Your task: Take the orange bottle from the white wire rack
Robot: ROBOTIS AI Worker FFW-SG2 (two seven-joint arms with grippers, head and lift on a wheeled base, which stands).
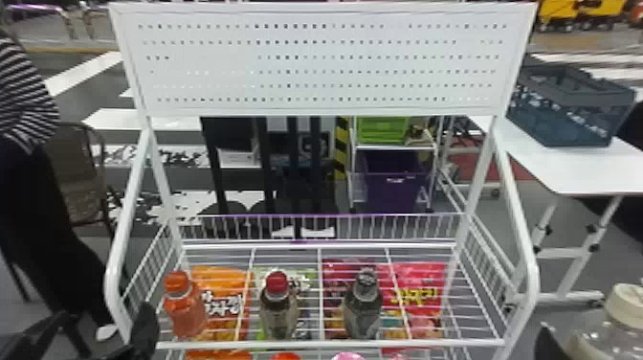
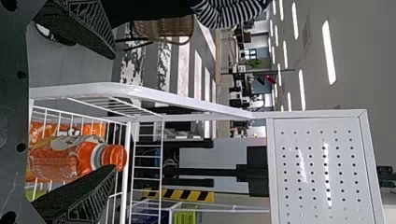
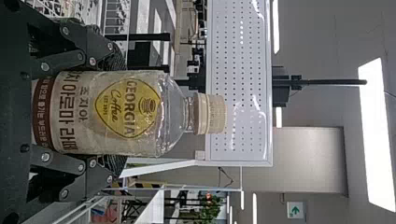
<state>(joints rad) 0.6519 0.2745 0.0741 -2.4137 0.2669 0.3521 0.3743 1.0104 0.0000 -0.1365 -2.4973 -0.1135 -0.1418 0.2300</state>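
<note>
The orange bottle (image 1: 185,309) stands upright at the left end of the white wire rack (image 1: 335,343). My left gripper (image 1: 103,317) is at the lower left in the head view, open, left of the bottle. In the left wrist view, my left gripper (image 2: 114,113) has its fingers wide apart, one overlapping the orange bottle (image 2: 63,161) near its cap; whether they touch cannot be told. My right gripper (image 1: 548,343) stays at the lower right, outside the rack. In the right wrist view, my right gripper (image 3: 122,111) is shut on a clear bottle (image 3: 170,112) with a cream cap.
A red-capped bottle (image 1: 279,311) and a dark-capped bottle (image 1: 363,306) share the shelf, with snack bags (image 1: 416,297) behind and beneath. The rack's left side rail (image 1: 115,268) rises near my left gripper. At right stands a white table (image 1: 569,167) holding a dark crate (image 1: 569,105).
</note>
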